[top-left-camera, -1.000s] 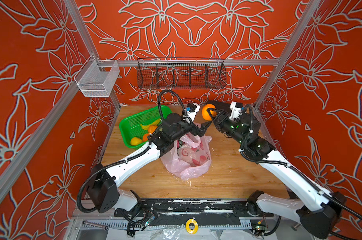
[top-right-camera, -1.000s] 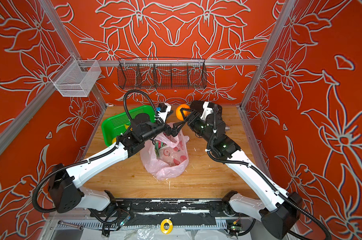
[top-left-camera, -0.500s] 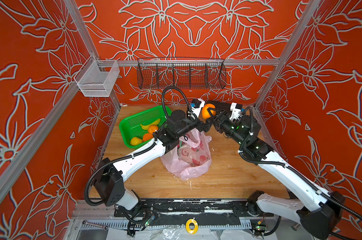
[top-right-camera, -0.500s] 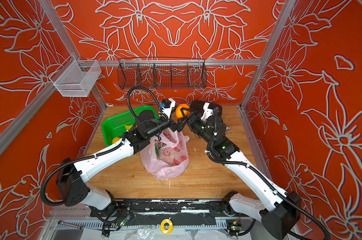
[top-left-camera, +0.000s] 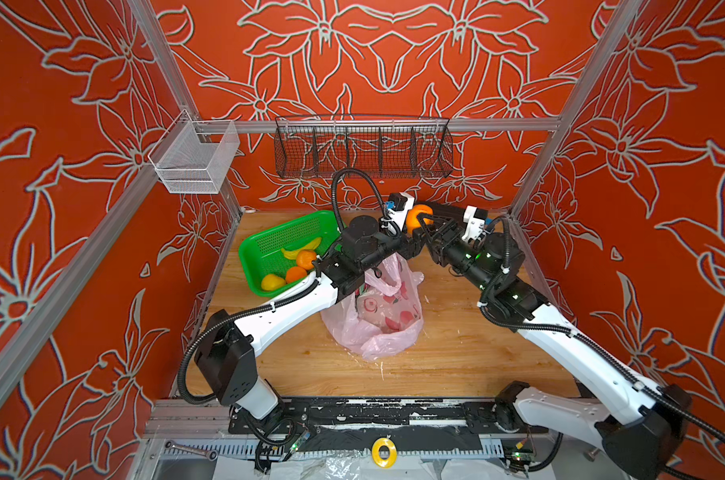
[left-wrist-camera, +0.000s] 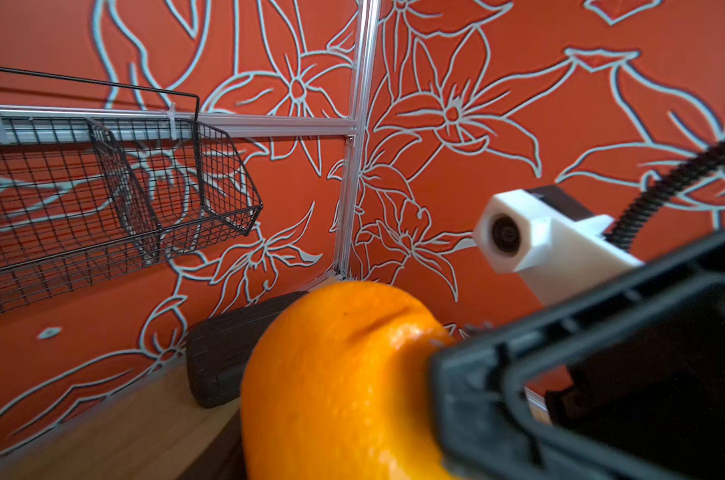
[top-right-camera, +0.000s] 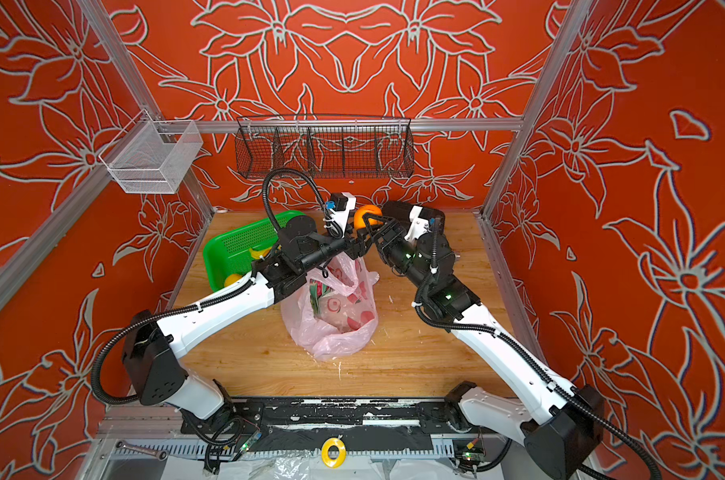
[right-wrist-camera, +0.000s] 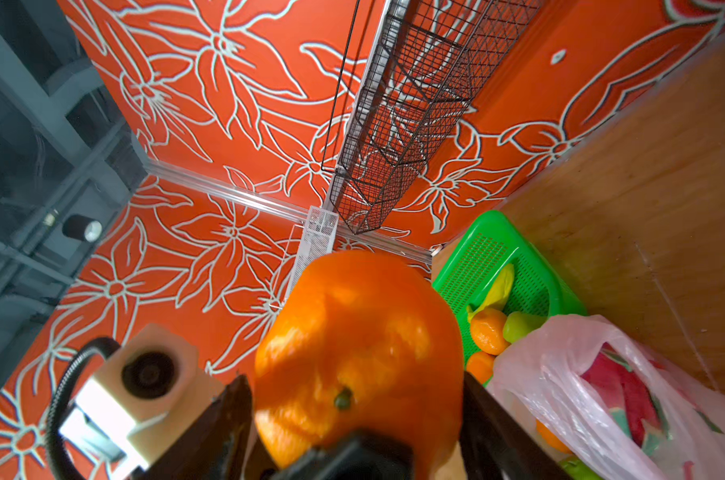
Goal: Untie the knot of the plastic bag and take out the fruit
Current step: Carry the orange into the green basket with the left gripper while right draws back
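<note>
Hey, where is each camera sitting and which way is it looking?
Top views: high over the front, looking down at table, bag, both arms.
Left wrist: faces the back right corner; a black finger, right arm's camera.
Right wrist: faces the back left corner; own fingers, left arm's camera.
Shared: every view shows the orange.

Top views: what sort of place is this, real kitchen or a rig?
Most likely a robot test cell, not a home: aluminium frame holding printed floral panels, two arms on a rail at the wooden tabletop's front edge, a wire basket hung from the frame.
</note>
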### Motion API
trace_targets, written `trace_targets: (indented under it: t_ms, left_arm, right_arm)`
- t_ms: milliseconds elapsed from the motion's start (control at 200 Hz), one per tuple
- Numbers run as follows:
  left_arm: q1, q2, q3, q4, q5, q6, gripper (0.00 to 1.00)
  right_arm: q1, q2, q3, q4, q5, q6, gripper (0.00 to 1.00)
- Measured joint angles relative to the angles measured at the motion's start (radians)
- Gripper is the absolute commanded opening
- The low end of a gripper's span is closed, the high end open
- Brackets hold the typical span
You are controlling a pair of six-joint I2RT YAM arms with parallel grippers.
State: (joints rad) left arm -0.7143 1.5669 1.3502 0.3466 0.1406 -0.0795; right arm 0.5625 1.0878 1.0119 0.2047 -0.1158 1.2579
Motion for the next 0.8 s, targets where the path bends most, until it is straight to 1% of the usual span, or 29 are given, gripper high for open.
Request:
trace_targets:
  t_ms: [105, 190, 325, 460, 595, 696, 801]
  left_arm:
    - [0.000, 0.000, 0.006, -0.020, -0.025, -0.011, 0.57]
    - [0.000, 0.000, 0.007, -0.035, -0.042, -0.014, 0.57]
    - [0.003, -0.005, 0.018, -0.088, -0.074, -0.014, 0.57]
    - [0.025, -0.032, 0.051, -0.185, -0.105, -0.017, 0.57]
    - [0.094, -0.095, 0.066, -0.270, -0.135, -0.034, 0.57]
    - [0.175, -0.149, 0.067, -0.328, -0.148, -0.059, 0.57]
    - [0.267, -0.190, 0.065, -0.383, -0.159, -0.089, 0.57]
  right_arm:
    - [0.000, -0.033, -0.009, -0.003, 0.006, -0.022, 0.94]
    - [0.000, -0.068, -0.014, -0.013, 0.021, -0.048, 0.97]
    - [0.000, -0.129, -0.015, -0.030, 0.056, -0.097, 0.97]
    - [0.000, -0.182, -0.039, -0.036, 0.081, -0.160, 0.97]
    - [0.000, -0.202, -0.066, -0.044, 0.082, -0.244, 0.97]
    - [0.000, -0.201, -0.067, -0.056, 0.068, -0.314, 0.97]
    - [0.000, -0.200, -0.067, -0.068, 0.022, -0.393, 0.97]
